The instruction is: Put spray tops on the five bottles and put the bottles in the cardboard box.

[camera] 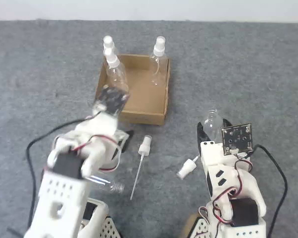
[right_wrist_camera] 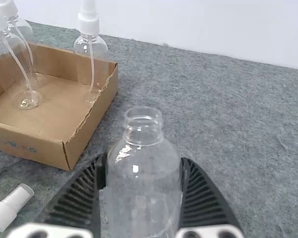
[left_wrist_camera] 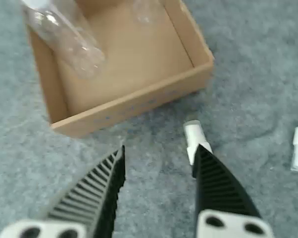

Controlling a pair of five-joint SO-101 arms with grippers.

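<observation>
Jaws on the left gripper (left_wrist_camera: 160,150) were wide open and empty over the carpet (camera: 248,74), with a spray top (left_wrist_camera: 192,136) just beside one finger, right below the cardboard box (camera: 154,116) at upper centre of the high view. Right gripper (right_wrist_camera: 142,161) was clamped on an uncapped bottle (right_wrist_camera: 143,134), lower right. Three capped bottles (camera: 159,62) stood in the box. Lower centre, a second spray top (camera: 187,168) lay on the carpet.

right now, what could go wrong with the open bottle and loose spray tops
The uncapped bottle is held by its smooth round body in the right fingers; it may slip when a top is pressed in. The spray top lies off to one side of the open left fingers, so closing could miss it.
</observation>
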